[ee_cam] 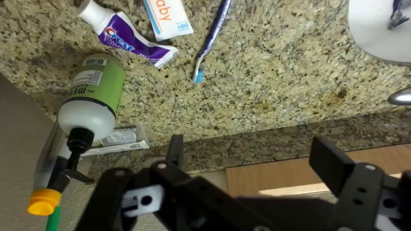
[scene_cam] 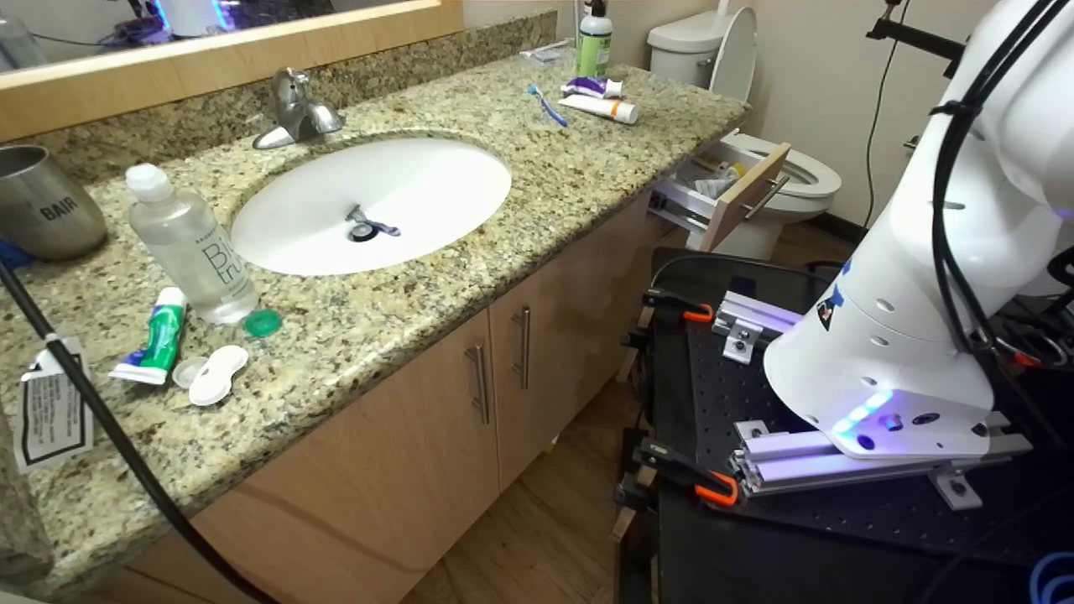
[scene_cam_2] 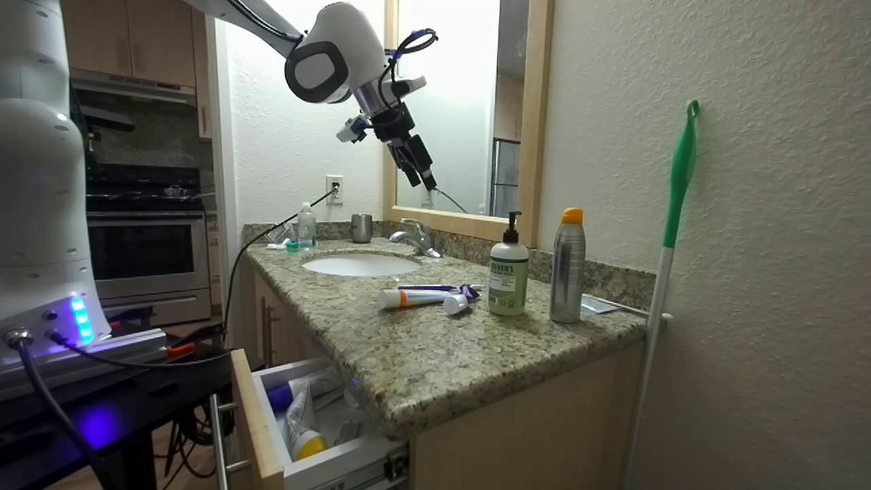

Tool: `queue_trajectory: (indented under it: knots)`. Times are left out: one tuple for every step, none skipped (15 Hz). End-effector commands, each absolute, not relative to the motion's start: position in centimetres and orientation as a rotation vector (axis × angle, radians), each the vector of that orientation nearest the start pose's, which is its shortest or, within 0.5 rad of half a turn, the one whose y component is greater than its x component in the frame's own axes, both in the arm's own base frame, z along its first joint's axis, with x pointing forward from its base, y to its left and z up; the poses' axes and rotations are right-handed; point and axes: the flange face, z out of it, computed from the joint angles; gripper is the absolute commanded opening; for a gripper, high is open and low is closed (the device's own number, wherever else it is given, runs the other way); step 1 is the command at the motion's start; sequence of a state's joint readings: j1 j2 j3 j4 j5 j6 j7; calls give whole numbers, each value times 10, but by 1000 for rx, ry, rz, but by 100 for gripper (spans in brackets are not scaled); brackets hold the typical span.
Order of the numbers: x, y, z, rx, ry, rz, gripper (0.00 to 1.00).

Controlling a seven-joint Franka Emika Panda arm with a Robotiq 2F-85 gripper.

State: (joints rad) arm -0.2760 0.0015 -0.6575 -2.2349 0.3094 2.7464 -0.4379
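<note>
Arm [scene_cam_2: 357, 41] held higher than sink [scene_cam: 436, 180]; gripper [ee_cam: 250, 152] with jaws apart.
The arm reaches out and bends downward at its end, inclining the gripper toward the mirror [scene_cam_2: 446, 122] behind the sink. The soap bottle [scene_cam_2: 509, 269], probably the nearest loose item though depth is hard to judge, stands upright on the counter [scene_cam_2: 381, 347], well apart from the sink.

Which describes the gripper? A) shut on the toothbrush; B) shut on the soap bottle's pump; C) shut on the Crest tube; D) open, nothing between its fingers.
D: in the wrist view the gripper has its fingers wide apart with nothing between them, while the toothbrush and Crest tube lie on the granite countertop and the soap bottle stands outside the gap.
</note>
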Motion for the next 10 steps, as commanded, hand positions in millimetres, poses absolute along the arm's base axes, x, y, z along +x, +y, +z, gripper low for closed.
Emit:
queue_trajectory:
  knots:
    - [325, -468, 415, -3052, 1150, -791, 100]
    - [323, -474, 409, -3101, 1126, -739, 100]
    - [317, -481, 404, -3156, 1095, -697, 100]
    - [313, -485, 400, -3195, 1060, -644, 100]
    - [306, -491, 393, -3234, 1037, -558, 100]
    - [302, -495, 386, -3265, 1006, -475, 100]
    - [296, -496, 377, -3277, 985, -387, 100]
    - [294, -498, 372, -3289, 965, -318, 100]
    - [288, -499, 365, -3289, 938, -228, 100]
    - [287, -500, 360, -3296, 929, -166, 100]
